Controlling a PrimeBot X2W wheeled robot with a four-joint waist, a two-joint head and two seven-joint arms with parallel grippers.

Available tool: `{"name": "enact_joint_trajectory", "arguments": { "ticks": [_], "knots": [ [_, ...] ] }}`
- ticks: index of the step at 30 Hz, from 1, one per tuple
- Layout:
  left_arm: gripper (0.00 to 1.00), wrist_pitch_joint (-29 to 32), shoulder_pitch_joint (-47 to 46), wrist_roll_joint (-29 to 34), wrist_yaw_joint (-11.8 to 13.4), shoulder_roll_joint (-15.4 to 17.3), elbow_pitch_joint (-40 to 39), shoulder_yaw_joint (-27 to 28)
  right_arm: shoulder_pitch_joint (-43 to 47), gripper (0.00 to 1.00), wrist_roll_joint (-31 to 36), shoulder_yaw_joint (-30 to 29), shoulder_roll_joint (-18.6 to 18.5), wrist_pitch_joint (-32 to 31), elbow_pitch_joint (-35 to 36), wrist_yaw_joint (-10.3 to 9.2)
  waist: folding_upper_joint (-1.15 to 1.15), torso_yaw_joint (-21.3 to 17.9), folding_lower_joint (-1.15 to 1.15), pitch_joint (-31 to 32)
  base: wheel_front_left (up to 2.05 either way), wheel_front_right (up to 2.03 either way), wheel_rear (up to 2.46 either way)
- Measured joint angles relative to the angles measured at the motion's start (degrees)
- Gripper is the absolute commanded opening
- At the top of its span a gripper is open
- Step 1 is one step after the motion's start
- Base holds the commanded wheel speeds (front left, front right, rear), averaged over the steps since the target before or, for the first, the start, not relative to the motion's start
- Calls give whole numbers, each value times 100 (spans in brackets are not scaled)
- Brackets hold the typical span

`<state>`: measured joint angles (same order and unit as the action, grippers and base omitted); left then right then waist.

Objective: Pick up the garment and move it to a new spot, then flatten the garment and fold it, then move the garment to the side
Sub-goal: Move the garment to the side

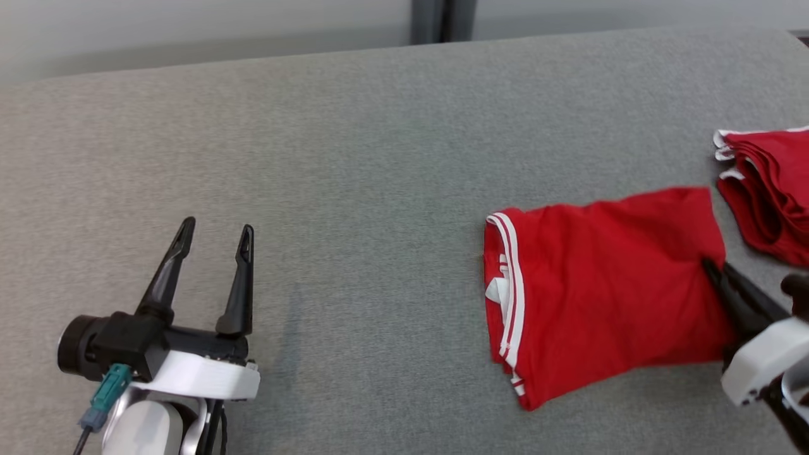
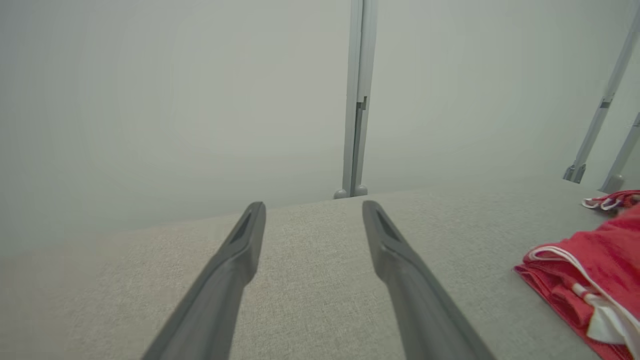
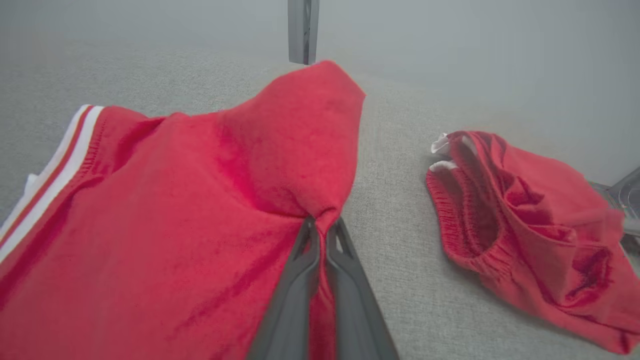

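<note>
A folded red garment (image 1: 600,284) with a white-striped hem lies on the grey table (image 1: 354,145) at the right. My right gripper (image 1: 713,266) is shut on its right edge, and in the right wrist view the cloth (image 3: 200,210) bunches up where the two fingers (image 3: 300,270) pinch it at the tips of that gripper (image 3: 320,227). My left gripper (image 1: 216,232) stands open at the lower left, far from the garment, with nothing between its fingers (image 2: 235,260). The left wrist view catches the garment's striped end (image 2: 590,280) at its right edge.
A second red garment (image 1: 771,189), crumpled, lies at the table's far right edge, close beyond the held one, and shows too in the right wrist view (image 3: 530,225). A grey post (image 2: 356,100) stands behind the table's back edge.
</note>
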<state>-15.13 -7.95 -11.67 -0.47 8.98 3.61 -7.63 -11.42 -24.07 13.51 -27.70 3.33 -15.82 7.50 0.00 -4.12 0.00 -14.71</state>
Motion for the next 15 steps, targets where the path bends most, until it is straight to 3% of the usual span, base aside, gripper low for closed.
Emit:
{"name": "enact_joint_trajectory", "arguments": {
  "ticks": [8,15],
  "knots": [
    [100,116,-343,66,-78,204,-256,-21,-1194,0,-93,14,-138,-20,-119,0,0,-312,0,-562,0,0,0],
    [100,185,-581,108,-149,374,-520,-37,-1864,0,-144,-334,-646,149,-435,0,0,-442,0,-1171,0,0,0]
  ]
}}
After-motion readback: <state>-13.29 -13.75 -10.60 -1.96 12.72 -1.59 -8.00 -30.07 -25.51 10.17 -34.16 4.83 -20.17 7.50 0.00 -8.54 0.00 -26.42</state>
